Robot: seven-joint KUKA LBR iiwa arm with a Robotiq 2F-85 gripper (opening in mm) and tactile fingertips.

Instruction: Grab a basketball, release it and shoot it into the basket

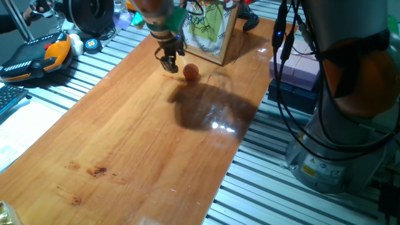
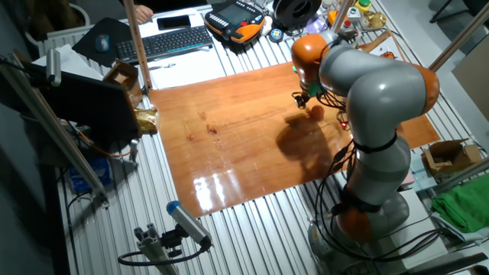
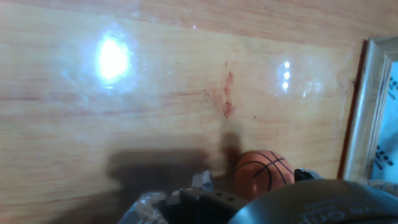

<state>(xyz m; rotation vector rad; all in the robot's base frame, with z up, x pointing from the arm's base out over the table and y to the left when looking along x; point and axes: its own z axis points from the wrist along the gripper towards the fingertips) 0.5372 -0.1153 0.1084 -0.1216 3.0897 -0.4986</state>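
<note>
Fingers (image 1: 168, 62) hang low just beside the basketball (image 1: 191, 71); apart.

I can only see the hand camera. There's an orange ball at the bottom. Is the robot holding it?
Observer: No. The basketball sits on the table beside the gripper, not between its fingers.
Operator: What's that frame on the right?
Observer: A backboard, standing upright just behind the ball.
Operator: What makes the dark shadow?
Observer: The big grey-and-orange arm leaning over the table.
</note>
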